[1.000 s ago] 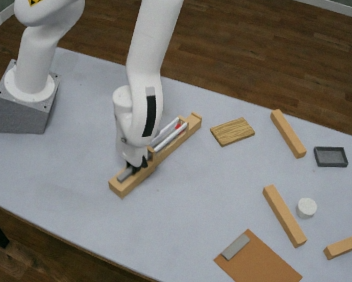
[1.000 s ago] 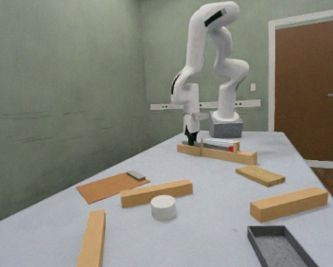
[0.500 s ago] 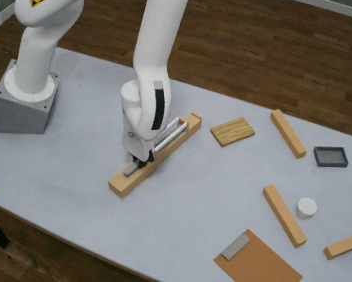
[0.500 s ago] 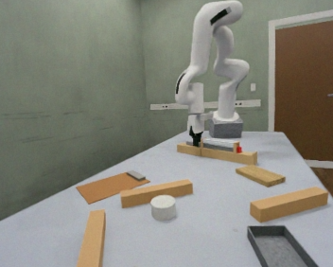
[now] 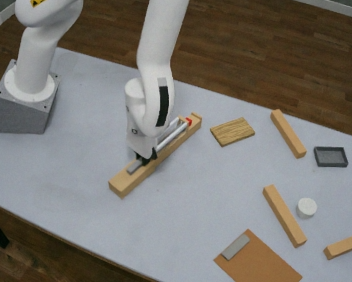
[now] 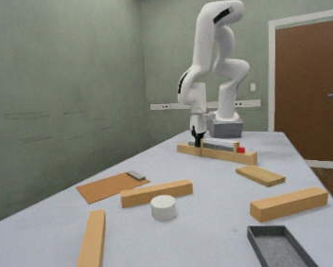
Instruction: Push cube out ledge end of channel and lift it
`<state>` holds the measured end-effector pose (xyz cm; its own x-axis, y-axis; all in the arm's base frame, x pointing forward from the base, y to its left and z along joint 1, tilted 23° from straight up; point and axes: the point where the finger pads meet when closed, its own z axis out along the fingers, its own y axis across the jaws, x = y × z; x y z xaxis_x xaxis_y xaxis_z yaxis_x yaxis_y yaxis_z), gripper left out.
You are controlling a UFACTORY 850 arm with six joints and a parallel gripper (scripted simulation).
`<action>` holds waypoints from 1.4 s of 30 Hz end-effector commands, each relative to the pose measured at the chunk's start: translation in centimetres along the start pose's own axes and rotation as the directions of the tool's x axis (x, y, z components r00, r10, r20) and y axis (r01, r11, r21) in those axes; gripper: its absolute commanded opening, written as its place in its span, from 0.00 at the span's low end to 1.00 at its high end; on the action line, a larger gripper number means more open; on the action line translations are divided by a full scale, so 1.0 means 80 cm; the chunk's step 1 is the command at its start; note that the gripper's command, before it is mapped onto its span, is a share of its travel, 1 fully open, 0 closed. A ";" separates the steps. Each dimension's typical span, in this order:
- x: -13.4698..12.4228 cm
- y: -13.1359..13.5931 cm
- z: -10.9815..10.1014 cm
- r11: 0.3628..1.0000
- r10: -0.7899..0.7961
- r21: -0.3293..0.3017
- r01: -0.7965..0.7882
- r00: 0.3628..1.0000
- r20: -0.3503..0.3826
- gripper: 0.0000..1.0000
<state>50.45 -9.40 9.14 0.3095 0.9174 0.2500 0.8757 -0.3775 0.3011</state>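
A long wooden channel [image 5: 122, 184] [image 6: 227, 156] with a pale see-through roof [image 5: 171, 134] lies on the table, running from near left to far right. The small red cube [image 5: 189, 121] [image 6: 241, 150] sits at the far right end of the channel, by the raised lip. My gripper [image 5: 144, 160] [image 6: 198, 143] points down over the channel's near open part and is shut on a thin grey stick [image 5: 135, 167] that lies along the channel toward the cube. How far the stick reaches under the roof is hidden.
A wood slab [image 5: 232, 131] [image 6: 260, 175], three wooden blocks [image 5: 288, 133] [image 5: 284, 215] [image 5: 344, 245], a grey tray [image 5: 331, 156] [image 6: 279, 251], a white cylinder [image 5: 306, 207] [image 6: 163, 207] and a brown board [image 5: 260, 266] [image 6: 107, 186] lie to the right. The robot base [image 5: 23, 105] stands at the left.
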 end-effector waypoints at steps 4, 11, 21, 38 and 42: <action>0.003 0.001 0.000 1.000 0.000 -0.001 0.000 1.000 0.000 0.00; 0.003 0.001 0.000 1.000 0.000 -0.001 0.000 1.000 0.000 0.00; 0.003 0.001 0.000 1.000 0.000 -0.001 0.000 1.000 0.000 0.39; 0.003 0.001 0.000 1.000 0.000 -0.001 0.000 1.000 0.000 0.39; 0.003 0.001 0.000 1.000 0.000 -0.001 0.000 1.000 0.000 0.39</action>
<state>50.52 -9.19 9.20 0.3095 0.9174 0.2500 0.8757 -0.3775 0.3011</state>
